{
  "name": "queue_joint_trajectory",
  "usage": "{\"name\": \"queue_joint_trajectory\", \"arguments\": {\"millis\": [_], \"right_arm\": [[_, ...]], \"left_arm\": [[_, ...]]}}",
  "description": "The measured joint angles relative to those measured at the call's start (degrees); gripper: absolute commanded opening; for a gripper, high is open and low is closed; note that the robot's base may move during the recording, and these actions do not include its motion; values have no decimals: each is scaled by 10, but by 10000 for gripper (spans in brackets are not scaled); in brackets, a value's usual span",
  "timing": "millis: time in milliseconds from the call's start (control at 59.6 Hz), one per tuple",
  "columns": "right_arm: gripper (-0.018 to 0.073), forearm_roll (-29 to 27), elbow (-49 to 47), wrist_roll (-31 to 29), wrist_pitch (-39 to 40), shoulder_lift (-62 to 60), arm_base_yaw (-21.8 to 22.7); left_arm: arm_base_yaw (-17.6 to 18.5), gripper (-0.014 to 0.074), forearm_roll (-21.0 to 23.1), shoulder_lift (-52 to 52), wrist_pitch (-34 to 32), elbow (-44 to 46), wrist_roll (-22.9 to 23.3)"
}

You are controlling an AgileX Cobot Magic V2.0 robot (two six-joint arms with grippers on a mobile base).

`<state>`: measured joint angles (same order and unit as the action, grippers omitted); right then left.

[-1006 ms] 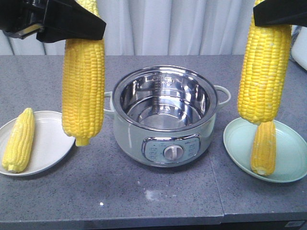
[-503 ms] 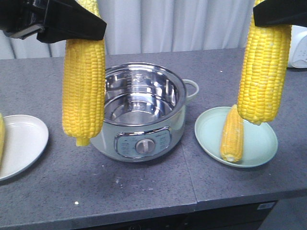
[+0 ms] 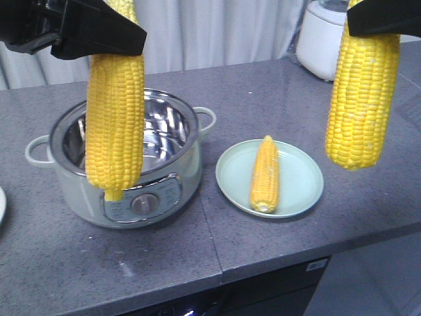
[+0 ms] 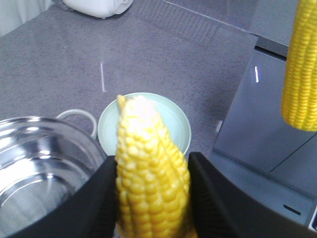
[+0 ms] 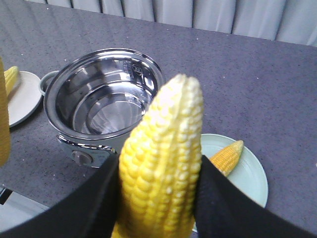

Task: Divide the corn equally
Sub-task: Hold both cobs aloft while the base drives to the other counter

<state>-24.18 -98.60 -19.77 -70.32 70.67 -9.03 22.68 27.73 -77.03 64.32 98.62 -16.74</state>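
Two cobs held high and one lying, left gripper (image 3: 115, 36) pinching the left cob (image 3: 115, 118) upright near the pot (image 3: 164, 191), third cob (image 3: 265, 174) flat on the green plate (image 3: 299, 178), right gripper (image 3: 375, 23) pinching the right cob (image 3: 363, 99) upright.

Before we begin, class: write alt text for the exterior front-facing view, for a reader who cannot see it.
The left gripper and right gripper each hold a yellow cob hanging vertically above a grey counter: the left cob in front of an electric pot, the right cob right of a green plate bearing a third cob.
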Motion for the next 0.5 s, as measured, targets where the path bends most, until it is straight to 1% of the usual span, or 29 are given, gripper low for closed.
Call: {"name": "queue_joint_trajectory", "arguments": {"millis": [503], "right_arm": [[-5, 0, 0, 0, 0, 0, 0]], "left_arm": [[0, -6, 0, 0, 0, 0, 0]]}}
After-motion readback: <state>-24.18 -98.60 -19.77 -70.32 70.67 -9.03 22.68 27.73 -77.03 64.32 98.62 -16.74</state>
